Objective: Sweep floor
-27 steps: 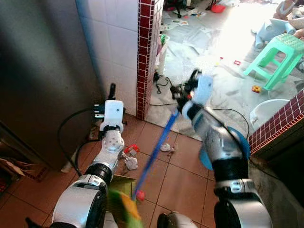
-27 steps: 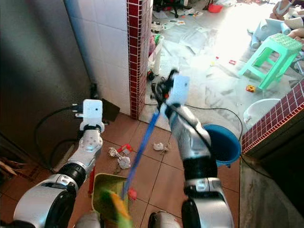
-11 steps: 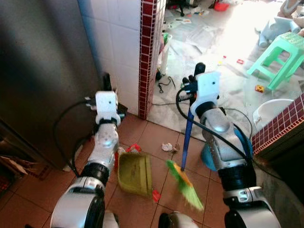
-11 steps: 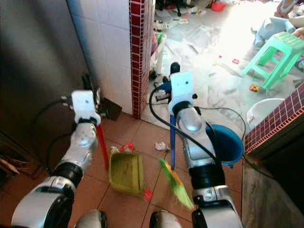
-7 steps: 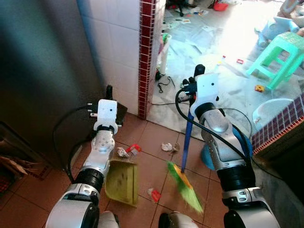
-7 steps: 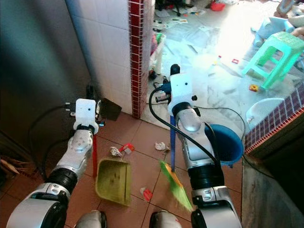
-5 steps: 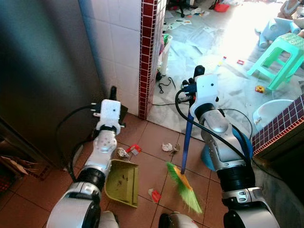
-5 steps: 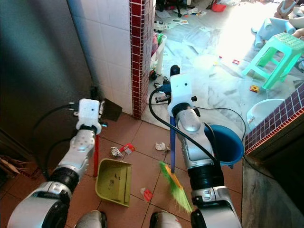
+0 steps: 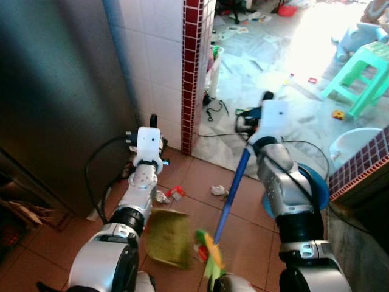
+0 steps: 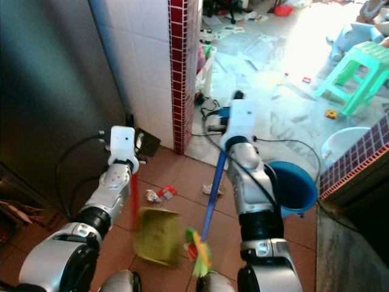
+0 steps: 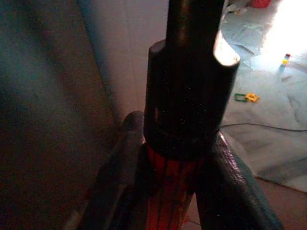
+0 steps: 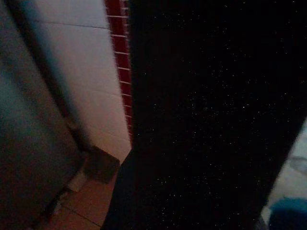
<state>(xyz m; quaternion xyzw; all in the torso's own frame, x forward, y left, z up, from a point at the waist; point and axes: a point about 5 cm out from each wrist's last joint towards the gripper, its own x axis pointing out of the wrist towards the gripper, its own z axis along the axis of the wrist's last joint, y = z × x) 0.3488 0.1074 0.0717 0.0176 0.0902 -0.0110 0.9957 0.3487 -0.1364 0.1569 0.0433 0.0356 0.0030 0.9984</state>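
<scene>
Broom head (image 10: 199, 250): green and yellow bristles, blurred, low on the brown tiles right beside the dustpan's open side, with a small red scrap touching them.
Dustpan (image 10: 155, 236): olive green, blurred, on or just above the tiles in front of the robot; whether anything lies inside it cannot be told.
Left gripper (image 11: 180, 158): fingers clamped either side of the red dustpan handle (image 10: 134, 201), seen plainly in the left wrist view.
Right gripper (image 9: 262, 106): at the top of the blue broom handle (image 9: 230, 196), carrying it; how the fingers stand cannot be told, and the right wrist view is mostly black.
Loose litter: crumpled paper (image 9: 161, 197) with a red scrap beside the left forearm, a second paper wad (image 9: 218, 190) just beyond the broom handle; neither yet gathered.
Risk one: the pan looks tilted, so scraps pushed at it may slide under the lip or skip past.
Risk two: a wide stroke could clip the black cables on the floor near the tiled pillar (image 10: 178, 73).
Blue bucket (image 10: 294, 185): right of the right arm, interior dark, contents not discernible.
White basin (image 10: 340, 145): farther right, partly hidden behind a red-tiled ledge, contents not visible.
Green stool (image 10: 355, 72): far off on the bright littered floor.
</scene>
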